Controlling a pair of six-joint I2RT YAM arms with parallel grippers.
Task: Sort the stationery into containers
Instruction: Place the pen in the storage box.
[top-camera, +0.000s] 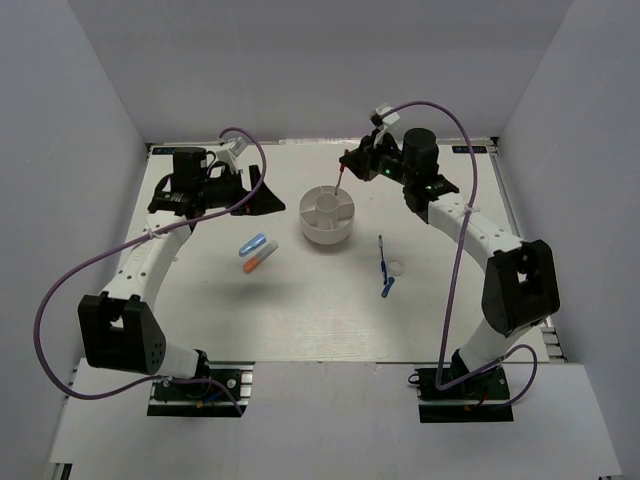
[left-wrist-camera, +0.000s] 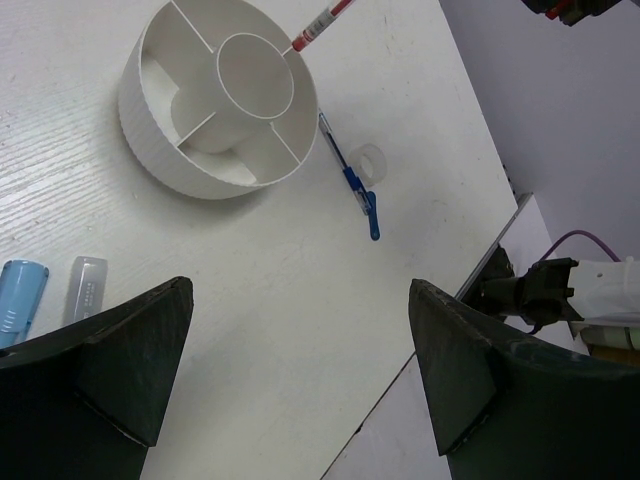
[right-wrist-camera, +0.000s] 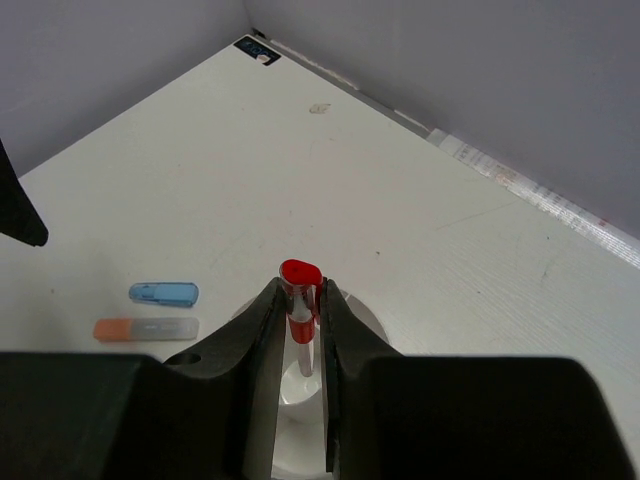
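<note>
The tub (top-camera: 327, 215) is plain white, and its outer wall is finely ribbed. The red pen (right-wrist-camera: 297, 300) has red ends and a pale barrel. The blue pen (top-camera: 381, 258) and the cap (top-camera: 387, 290) beside it are dark blue. One capsule piece (top-camera: 252, 245) is light blue, and another piece (top-camera: 258, 261) is orange and white. The ring (left-wrist-camera: 372, 160) is translucent white. The counter (left-wrist-camera: 60, 200) is white with a faint wood grain. The left fingers (left-wrist-camera: 130, 370) and right fingers (right-wrist-camera: 250, 350) are black. The cables (top-camera: 60, 290) are purple.

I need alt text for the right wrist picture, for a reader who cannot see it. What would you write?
The right gripper is shut on a thin red pen, which points down at the white tub just below. Farther off on the white table lie a light-blue capsule and an orange-white capsule, side by side.
</note>
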